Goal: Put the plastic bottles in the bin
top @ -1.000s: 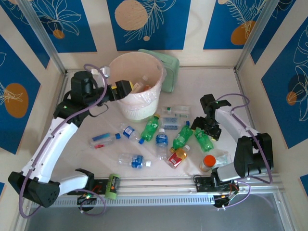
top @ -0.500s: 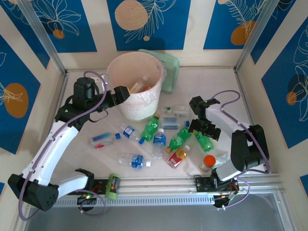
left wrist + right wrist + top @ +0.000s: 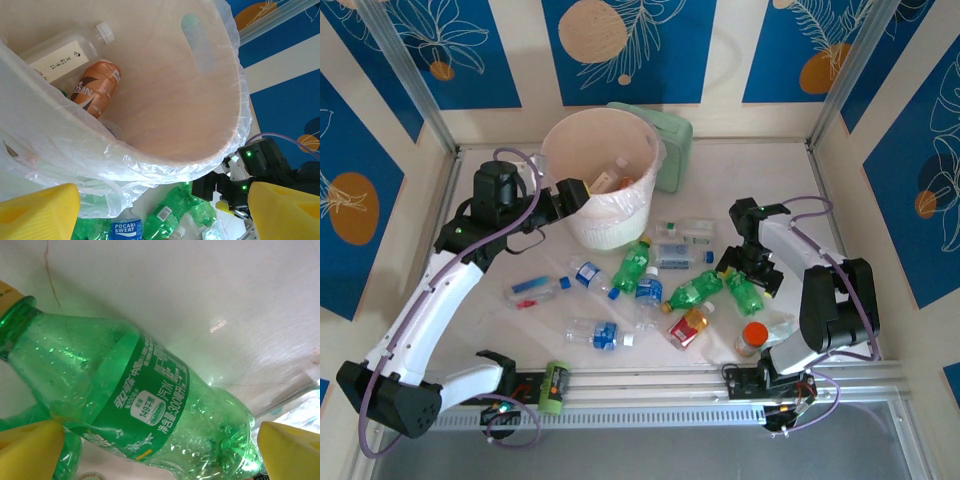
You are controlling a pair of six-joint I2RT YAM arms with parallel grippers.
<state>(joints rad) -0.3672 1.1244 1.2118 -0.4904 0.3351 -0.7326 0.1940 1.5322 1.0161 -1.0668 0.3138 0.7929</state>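
Observation:
The bin stands at the back left, and inside it lie a clear bottle and an orange one. My left gripper hovers open by its left rim, its yellow fingers bare. Several plastic bottles lie loose on the table: green ones, a blue-labelled one and a red-yellow one. My right gripper is low over another green bottle, open, with its fingers either side of it.
A pale green box sits behind the bin. An orange-capped clear container stands near the right arm's base. More clear bottles lie at the front left and beside the bin. Walls close in on three sides.
My left gripper drew back a little from over the bin's rim. My right gripper shifted among the green bottles, and the green bottle to its left turned to lie flatter.

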